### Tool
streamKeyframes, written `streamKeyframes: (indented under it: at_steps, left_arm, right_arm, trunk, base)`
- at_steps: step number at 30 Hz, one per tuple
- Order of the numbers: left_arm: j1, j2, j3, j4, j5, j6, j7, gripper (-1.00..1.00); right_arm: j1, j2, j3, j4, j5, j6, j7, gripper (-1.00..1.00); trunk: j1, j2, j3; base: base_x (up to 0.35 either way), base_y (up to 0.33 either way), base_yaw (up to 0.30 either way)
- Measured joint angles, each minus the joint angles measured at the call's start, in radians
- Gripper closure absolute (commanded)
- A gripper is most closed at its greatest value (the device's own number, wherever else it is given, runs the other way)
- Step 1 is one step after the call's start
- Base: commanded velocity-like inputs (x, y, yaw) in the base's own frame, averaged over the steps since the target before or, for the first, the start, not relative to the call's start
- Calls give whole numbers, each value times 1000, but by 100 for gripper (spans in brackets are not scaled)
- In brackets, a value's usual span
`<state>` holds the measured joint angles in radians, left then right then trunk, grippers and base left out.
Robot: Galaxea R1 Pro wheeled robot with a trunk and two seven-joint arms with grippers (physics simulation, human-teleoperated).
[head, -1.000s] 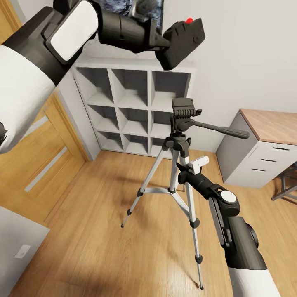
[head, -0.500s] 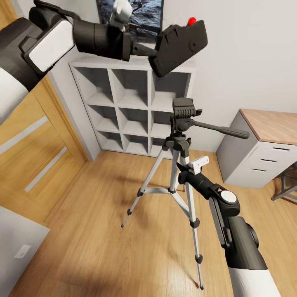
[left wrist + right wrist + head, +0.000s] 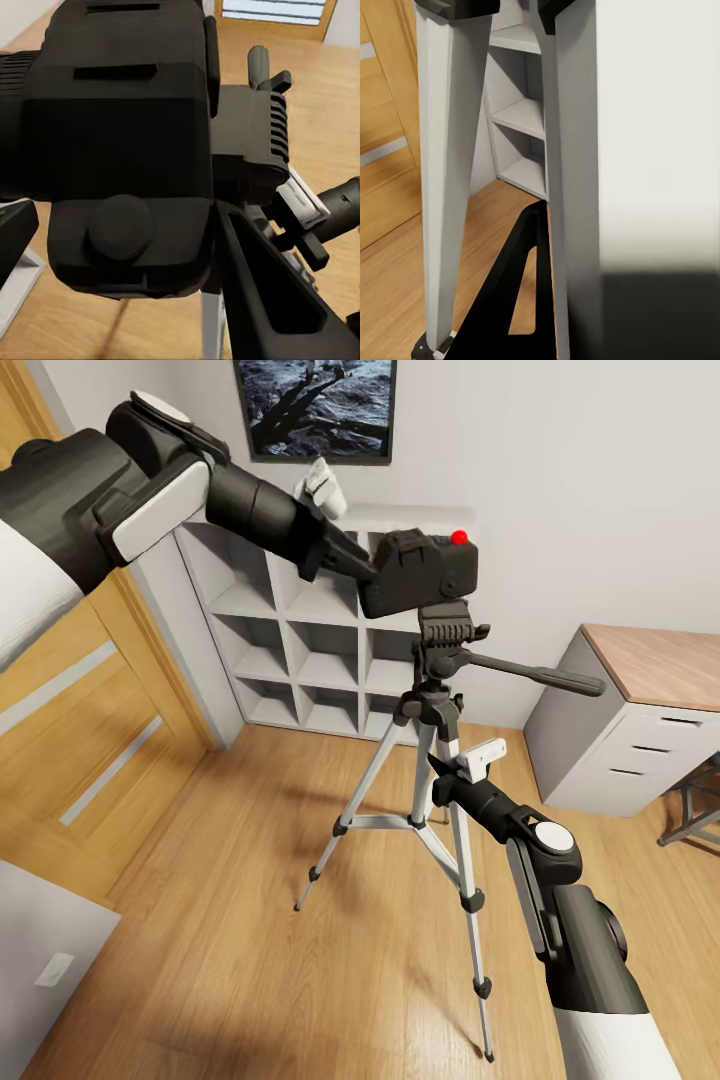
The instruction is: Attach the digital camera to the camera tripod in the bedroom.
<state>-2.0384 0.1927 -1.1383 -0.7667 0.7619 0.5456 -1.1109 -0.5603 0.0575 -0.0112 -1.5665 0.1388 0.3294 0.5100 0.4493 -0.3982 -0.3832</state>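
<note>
My left gripper [image 3: 352, 563] is shut on the black digital camera [image 3: 418, 572], whose red dot [image 3: 459, 537] faces up. I hold it level, right on top of the black head [image 3: 445, 624] of the camera tripod [image 3: 440, 710]; whether they touch I cannot tell. In the left wrist view the camera [image 3: 127, 127] sits close against the ribbed tripod head [image 3: 251, 135]. The pan handle [image 3: 540, 675] points right. My right gripper [image 3: 458, 760] is closed around a silver tripod leg [image 3: 570, 150] just below the head, its white wrist camera [image 3: 484, 756] beside the leg.
A white cube shelf [image 3: 300, 620] stands against the wall behind the tripod, under a dark picture [image 3: 320, 405]. A wooden door [image 3: 80, 740] is at the left. A grey drawer unit with a wood top [image 3: 640, 730] stands at the right. Plank floor [image 3: 250, 920] lies around the tripod's feet.
My left arm has brought the camera down from above the shelf top to the tripod head and turned it level. The right arm and the tripod have stayed still.
</note>
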Motion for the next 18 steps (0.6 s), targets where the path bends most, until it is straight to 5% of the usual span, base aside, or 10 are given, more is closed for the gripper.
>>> streamKeyframes:
  at_steps: [3, 4, 5, 14, 18]
  left_arm:
    - [0, 3, 34, -16, 3, 0, 0, 100]
    - [0, 13, 98, -64, -1, 2, 0, 100]
    - [-1, 13, 200, -78, 5, 2, 0, 100]
    - [0, -9, 207, -74, -40, 4, 0, 100]
    - [0, -38, 204, -62, -39, 4, 0, 100]
  right_arm:
    - [0, 0, 0, 0, 0, 0, 0, 100]
    - [0, 0, 0, 0, 0, 0, 0, 100]
    - [0, 0, 0, 0, 1, 0, 0, 100]
    - [0, 0, 0, 0, 1, 0, 0, 100]
    - [0, 0, 0, 0, 1, 0, 0, 100]
  trunk:
    - [0, 0, 0]
    - [0, 0, 0]
    - [0, -1, 0]
    - [0, 0, 0]
    - [0, 0, 0]
  base:
    - [0, 0, 0]
    - [0, 0, 0]
    - [0, 0, 0]
    - [0, 0, 0]
    - [0, 0, 0]
